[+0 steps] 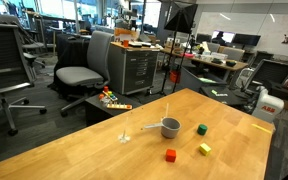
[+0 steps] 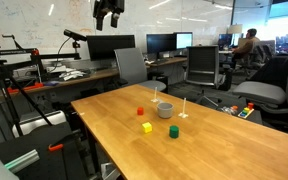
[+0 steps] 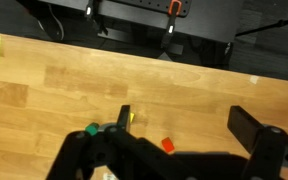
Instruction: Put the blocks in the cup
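High above the table [image 2: 114, 142], close to the upper edge of an exterior view, the gripper [image 2: 108, 12] is seen hanging with its jaws spread wide and nothing held between them. The arm behind it is cut off by the frame.

All the task's things lie well below the gripper, so a long descent is judged to be what the coming move turns on. The red block [image 2: 139, 112], the yellow block [image 2: 147, 127] and the green block [image 2: 173, 131] are scattered on the wood, each apart from the others and none inside the cup [image 2: 164, 109]. The cup stands upright among them, with a thin upright rod on a small base just beside it.

In the wrist view the red block is found in the gap between the fingers [image 3: 256, 132], toward one side of it. The yellow block sits further ahead, and the green block is partly masked by the gripper's dark body. The red block is therefore judged the best lined up for a grasp. The blocks offer no long axis to match.

The cup can hardly be made out in the wrist view, being hidden behind the gripper. Its handle is plain to see in one exterior view, pointing left toward the thin rod.
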Robot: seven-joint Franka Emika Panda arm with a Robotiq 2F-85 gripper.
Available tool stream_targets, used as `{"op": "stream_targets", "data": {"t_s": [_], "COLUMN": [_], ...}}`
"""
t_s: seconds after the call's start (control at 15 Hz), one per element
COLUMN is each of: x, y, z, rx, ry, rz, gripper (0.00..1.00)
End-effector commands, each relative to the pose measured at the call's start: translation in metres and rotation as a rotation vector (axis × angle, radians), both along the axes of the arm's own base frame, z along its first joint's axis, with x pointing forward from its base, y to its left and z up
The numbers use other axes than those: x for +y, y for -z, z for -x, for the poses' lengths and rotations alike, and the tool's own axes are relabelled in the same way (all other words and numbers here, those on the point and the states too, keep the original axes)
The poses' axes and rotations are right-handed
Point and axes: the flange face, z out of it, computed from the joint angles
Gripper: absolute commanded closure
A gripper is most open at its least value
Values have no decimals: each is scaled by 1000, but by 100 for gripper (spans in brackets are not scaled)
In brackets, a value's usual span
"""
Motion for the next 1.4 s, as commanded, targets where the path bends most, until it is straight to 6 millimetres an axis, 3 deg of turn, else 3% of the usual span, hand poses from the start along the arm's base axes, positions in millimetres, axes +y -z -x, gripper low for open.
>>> {"op": "stream_targets", "data": {"t_s": [0.0,0.33,0.8,0.93,1.0,1.33], "x": [-12,-25,-24,-18,-24,-21], "y": [30,94,175,178,182,186], "z": [-20,-49,-80,-77,-70,-75], "rx": [-20,30,118,174,150,170], "ry": [1,34,96,91,81,79], "rz": [88,152,208,210,189,194], "gripper": [0,0,0,0,0,0]}}
